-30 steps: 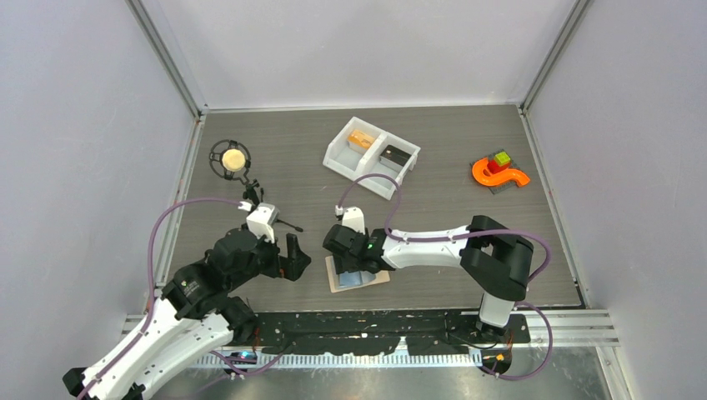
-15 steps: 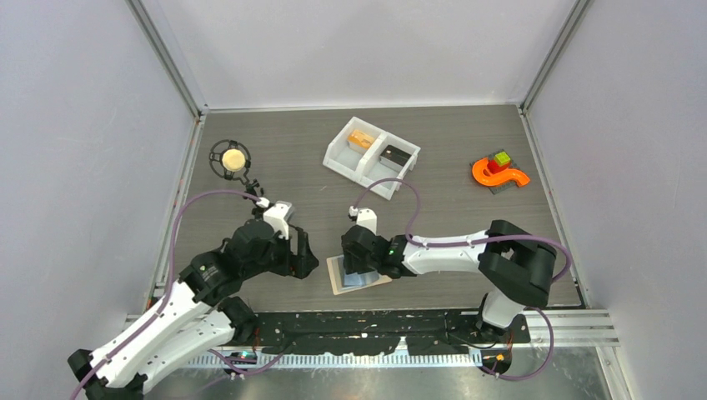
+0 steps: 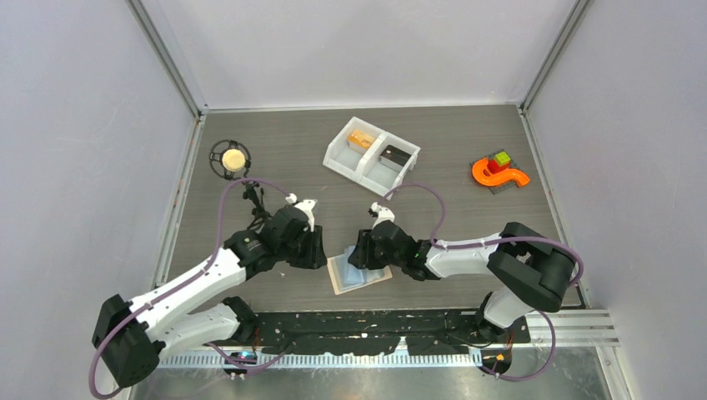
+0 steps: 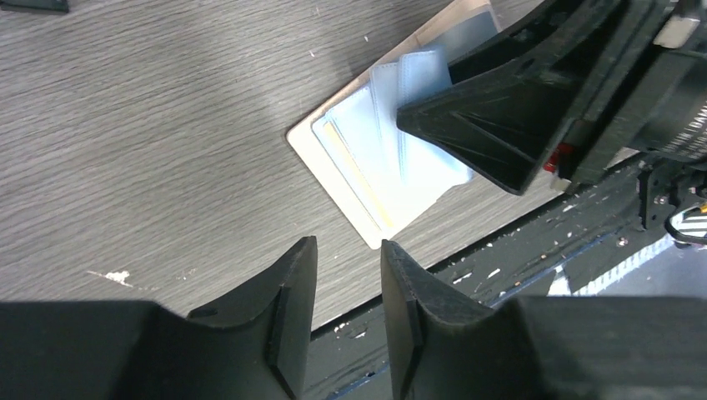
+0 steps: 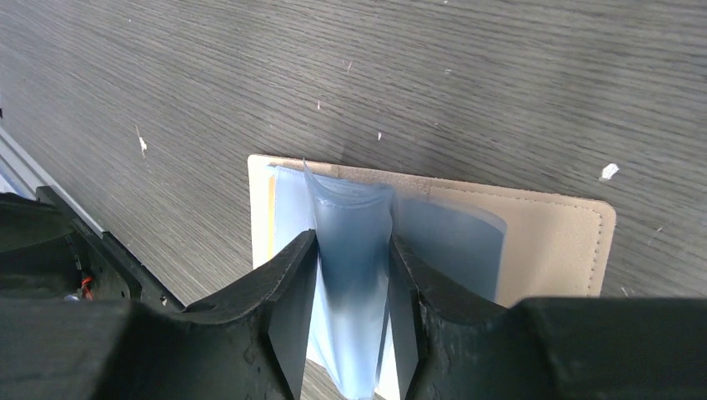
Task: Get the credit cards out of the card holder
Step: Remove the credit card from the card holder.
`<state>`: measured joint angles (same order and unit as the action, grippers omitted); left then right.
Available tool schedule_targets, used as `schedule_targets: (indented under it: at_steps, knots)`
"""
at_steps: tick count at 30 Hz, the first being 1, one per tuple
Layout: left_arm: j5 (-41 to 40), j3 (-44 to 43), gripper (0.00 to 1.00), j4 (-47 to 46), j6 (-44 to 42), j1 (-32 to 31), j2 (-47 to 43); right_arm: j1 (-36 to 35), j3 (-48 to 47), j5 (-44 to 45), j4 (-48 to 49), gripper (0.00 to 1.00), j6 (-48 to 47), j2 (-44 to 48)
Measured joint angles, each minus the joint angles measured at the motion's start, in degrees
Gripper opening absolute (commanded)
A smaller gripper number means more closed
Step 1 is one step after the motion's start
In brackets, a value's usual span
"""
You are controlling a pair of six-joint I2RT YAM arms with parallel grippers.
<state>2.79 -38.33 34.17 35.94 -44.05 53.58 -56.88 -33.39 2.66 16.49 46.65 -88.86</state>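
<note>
At the near table (image 3: 250, 167) edge, the card holder (image 3: 343, 279) is lying open; the right hand (image 5: 352, 242) is parted around its floppy blue sleeve (image 5: 350, 208), the left hand (image 4: 348, 250) hovering slightly parted, empty. Stiff, slick credit cards (image 4: 360, 179) are probably needing an edge pinch.

White arms (image 3: 190, 285), black hands (image 4: 348, 250), purple cables (image 3: 417, 185), maybe LED (image 3: 414, 247).
</note>
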Motion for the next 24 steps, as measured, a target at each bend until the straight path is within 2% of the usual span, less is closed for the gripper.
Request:
schedule_targets:
  at_steps: [1,3,5,12,17,24]
  knots:
    - [0.1,-0.1,0.33,-0.6,0.1,0.0,1.6,0.2,0.3,-0.4,0.6,0.47,0.0,0.0]
    - [0.1,-0.3,0.32,-1.2,0.2,0.0,3.9,0.5,0.6,-1.0,1.1,0.6,0.0,0.0]
    - [-0.2,-0.4,0.34,-1.4,0.3,0.0,5.1,0.5,0.4,-1.2,1.2,0.66,0.0,0.4]
    - [-1.1,-0.4,0.43,-2.2,1.1,0.0,0.5,-1.2,-3.2,3.3,-7.8,0.73,-2.2,2.1]
    - [-3.3,-0.4,0.45,-2.2,1.1,0.0,-4.5,-5.2,-10.0,8.6,-17.3,0.77,-3.5,0.6]
    - [-4.3,1.3,0.46,-2.3,1.2,0.0,-6.3,-9.1,-17.0,14.3,-26.5,0.81,-3.5,-4.3]
